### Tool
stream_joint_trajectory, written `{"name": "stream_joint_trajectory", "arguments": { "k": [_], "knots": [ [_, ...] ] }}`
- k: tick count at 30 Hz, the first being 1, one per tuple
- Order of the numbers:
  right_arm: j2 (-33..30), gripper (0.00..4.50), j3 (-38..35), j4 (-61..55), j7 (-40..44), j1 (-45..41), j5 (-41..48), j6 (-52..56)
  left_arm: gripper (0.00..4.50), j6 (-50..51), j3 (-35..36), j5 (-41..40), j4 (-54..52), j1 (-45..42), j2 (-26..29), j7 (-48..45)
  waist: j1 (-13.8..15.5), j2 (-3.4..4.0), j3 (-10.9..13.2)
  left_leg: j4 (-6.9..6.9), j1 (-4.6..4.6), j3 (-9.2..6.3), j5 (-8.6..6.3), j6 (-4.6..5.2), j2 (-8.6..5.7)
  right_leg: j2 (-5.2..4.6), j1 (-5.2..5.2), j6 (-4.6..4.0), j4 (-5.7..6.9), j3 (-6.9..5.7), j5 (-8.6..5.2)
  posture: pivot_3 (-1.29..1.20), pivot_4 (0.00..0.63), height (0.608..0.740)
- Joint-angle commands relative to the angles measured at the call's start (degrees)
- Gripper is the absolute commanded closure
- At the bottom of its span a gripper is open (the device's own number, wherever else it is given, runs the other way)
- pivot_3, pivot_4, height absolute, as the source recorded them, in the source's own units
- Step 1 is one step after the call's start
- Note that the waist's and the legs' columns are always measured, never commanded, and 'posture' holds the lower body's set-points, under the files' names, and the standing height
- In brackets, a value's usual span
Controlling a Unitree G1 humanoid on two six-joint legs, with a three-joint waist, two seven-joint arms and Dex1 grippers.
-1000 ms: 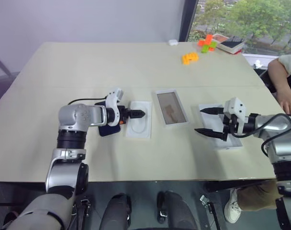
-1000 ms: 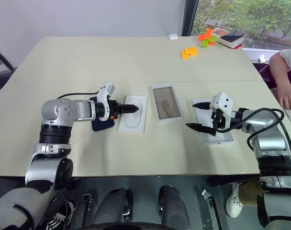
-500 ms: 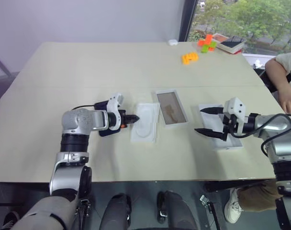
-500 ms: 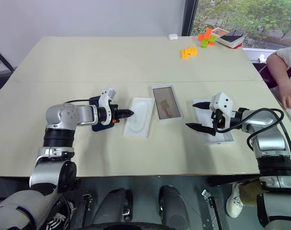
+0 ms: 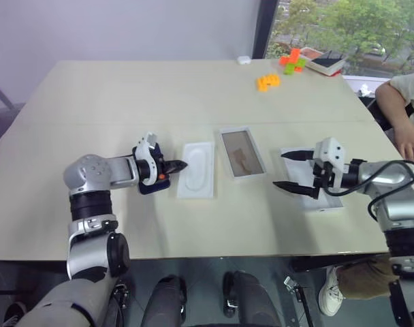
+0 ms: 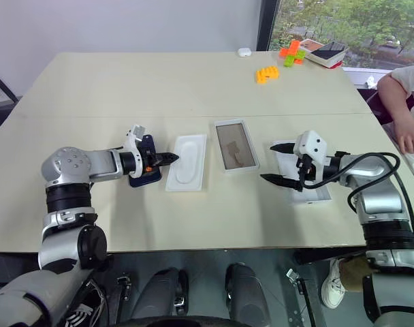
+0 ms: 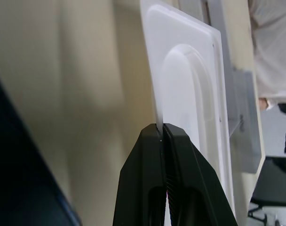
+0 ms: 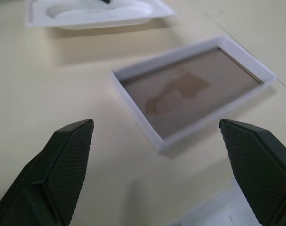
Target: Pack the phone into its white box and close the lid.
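The counter (image 5: 125, 102) carries everything, and the white box (image 5: 242, 152) at its middle serves as the landmark. It lies open and empty, brown floor showing. Just left of the box lies the flat white insert (image 5: 197, 169). To the box's right, the lid (image 5: 321, 199) lies under the right pincer (image 5: 289, 170), whose fingers stand wide apart over it, holding nothing. Farther left of the box, beyond the insert, the phone (image 6: 144, 178) lies under the left wrist. The left pincer (image 5: 179, 165) is clamped on the insert's near edge, the thin rim caught between its closed tips in the left wrist view. The step in hand looks like clearing the insert aside. Next, the insert wants releasing, then the phone gripping and carrying rightward into the box.
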Motion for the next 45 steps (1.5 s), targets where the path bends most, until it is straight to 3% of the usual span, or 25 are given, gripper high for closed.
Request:
{"name": "stream_joint_trajectory", "arguments": {
  "k": [1,8,17,20,27,32,41,45],
  "knots": [
    [1.0,0.0,1.3,-3.1,-0.6,-1.6,-0.3,0.3,4.45,0.2,3.2,-1.7,-2.2,-1.5,0.8,0.7,0.0,0.0,0.0,0.0,0.0,0.0,0.0,-0.01,0.0,0.0,0.0,0.0,0.0,0.0,0.0,0.0,0.15,0.74],
    [3.4,0.0,6.4,-2.0,0.1,-4.7,-3.0,-0.2,4.45,-2.3,3.7,-1.6,-2.5,-1.7,2.7,0.5,0.0,-0.02,0.0,0.0,-0.02,0.0,0.06,-0.11,0.0,-0.01,-0.01,0.0,0.0,-0.01,0.0,0.0,0.15,0.74],
    [6.6,0.0,14.8,9.4,2.8,-14.5,-10.4,1.7,4.45,-4.1,3.4,-1.8,-3.0,-1.6,2.9,1.1,0.0,-0.02,0.0,-0.01,-0.02,-0.01,0.07,-0.13,0.0,-0.01,-0.03,-0.02,0.02,-0.02,0.01,0.0,0.15,0.74],
    [7.7,0.85,15.9,11.9,3.8,-16.1,-10.6,4.9,4.5,-4.3,3.5,-1.9,-3.6,-1.2,2.7,1.5,0.0,-0.02,0.0,-0.02,-0.05,-0.01,0.1,-0.19,-0.01,-0.03,-0.03,-0.01,0.0,-0.03,0.01,0.0,0.15,0.74],
    [7.9,4.42,16.4,12.7,4.9,-16.8,-12.1,5.8,4.5,-4.0,4.3,-2.4,-4.6,-0.8,2.5,2.4,-0.1,-0.02,0.0,-0.04,-0.05,0.0,0.11,-0.22,-0.01,-0.05,-0.04,-0.01,0.0,-0.04,0.01,0.0,0.15,0.74],
    [8.7,4.47,15.2,7.5,4.9,-16.0,-10.0,9.0,4.5,-4.2,4.5,-2.4,-4.2,-1.5,2.2,2.9,-0.1,-0.02,0.0,-0.04,-0.05,-0.01,0.11,-0.21,-0.01,-0.05,-0.04,-0.01,0.0,-0.04,0.01,0.0,0.15,0.74],
    [10.7,4.47,15.1,-17.5,-0.3,-5.9,-4.1,20.9,4.5,-0.1,7.4,-3.6,-4.8,-6.6,-1.2,7.1,0.1,-0.03,0.0,-0.05,-0.08,-0.08,0.11,-0.25,-0.01,-0.08,-0.06,0.0,0.02,-0.11,0.01,0.0,0.15,0.74],
    [11.7,4.47,17.0,-19.6,-3.4,-3.1,-5.7,20.4,4.5,0.1,5.2,-3.3,-7.5,-6.2,-3.7,7.8,0.1,-0.04,0.0,-0.04,-0.1,-0.06,0.11,-0.24,-0.04,-0.11,-0.05,0.0,-0.02,-0.1,0.01,0.0,0.15,0.74]
  ]
}}
